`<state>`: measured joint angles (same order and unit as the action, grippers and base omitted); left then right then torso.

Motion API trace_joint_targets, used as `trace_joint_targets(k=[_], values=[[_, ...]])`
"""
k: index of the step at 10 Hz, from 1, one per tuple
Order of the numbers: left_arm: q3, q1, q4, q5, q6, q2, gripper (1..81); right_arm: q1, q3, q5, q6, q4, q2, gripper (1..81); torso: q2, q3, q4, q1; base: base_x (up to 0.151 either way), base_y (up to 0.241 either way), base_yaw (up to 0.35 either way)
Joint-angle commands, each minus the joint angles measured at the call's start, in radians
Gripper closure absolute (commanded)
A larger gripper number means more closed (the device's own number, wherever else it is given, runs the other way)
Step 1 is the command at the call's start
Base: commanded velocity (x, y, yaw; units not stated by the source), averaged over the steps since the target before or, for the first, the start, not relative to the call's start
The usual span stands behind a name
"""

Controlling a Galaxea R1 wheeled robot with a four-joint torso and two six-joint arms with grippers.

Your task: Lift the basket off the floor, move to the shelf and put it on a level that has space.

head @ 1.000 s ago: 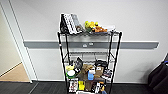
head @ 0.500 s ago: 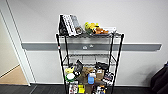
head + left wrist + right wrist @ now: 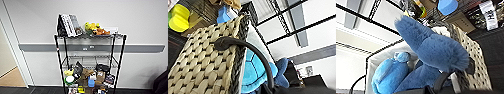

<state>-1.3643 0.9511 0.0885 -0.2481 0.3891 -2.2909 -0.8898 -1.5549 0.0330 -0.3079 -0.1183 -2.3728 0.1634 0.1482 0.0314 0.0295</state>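
1. Closing on the shelf [image 3: 90, 62]: across the last second my head view has drawn nearer, the rack now larger and lower in frame, its bottom tiers cut off. I read that as the drive-up stage, the placing not yet begun.
2. Riding between my arms, off the floor [image 3: 42, 90], the basket [image 3: 205, 65] shows beige woven sides, a dark braided rim, a white lining [image 3: 389, 53] and a dark looped handle [image 3: 250, 53]; blue plush toys [image 3: 433, 53] fill it.
3. Gripper state: I cannot tell from either wrist view whether the left or right hand is clamped on the basket or merely beside it.
4. Shelf materials: thin black posts, grey wire-grid tiers. Books [image 3: 68, 25] and yellow-orange plush [image 3: 96, 28] crowd the top; boxes and bottles [image 3: 87, 77] pack the lower tier.
5. Middle level [image 3: 90, 60] looks bare wire, and in my judgement it is the one with room.
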Motion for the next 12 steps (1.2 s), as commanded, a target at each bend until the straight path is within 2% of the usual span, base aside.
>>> trace_joint_targets(k=[1,12], values=[[0.088,-0.116,-0.042,-0.042,0.004,-0.003,81.1,0.148,0.098,0.025,0.012,0.034,0.01,81.1,0.0,0.0,0.0,0.0,0.123,0.0,0.0],[0.093,-0.116,-0.044,-0.042,0.004,-0.009,81.1,0.139,0.115,0.039,0.013,0.035,0.018,81.1,0.0,0.0,0.0,-0.001,0.123,0.0,0.0]])
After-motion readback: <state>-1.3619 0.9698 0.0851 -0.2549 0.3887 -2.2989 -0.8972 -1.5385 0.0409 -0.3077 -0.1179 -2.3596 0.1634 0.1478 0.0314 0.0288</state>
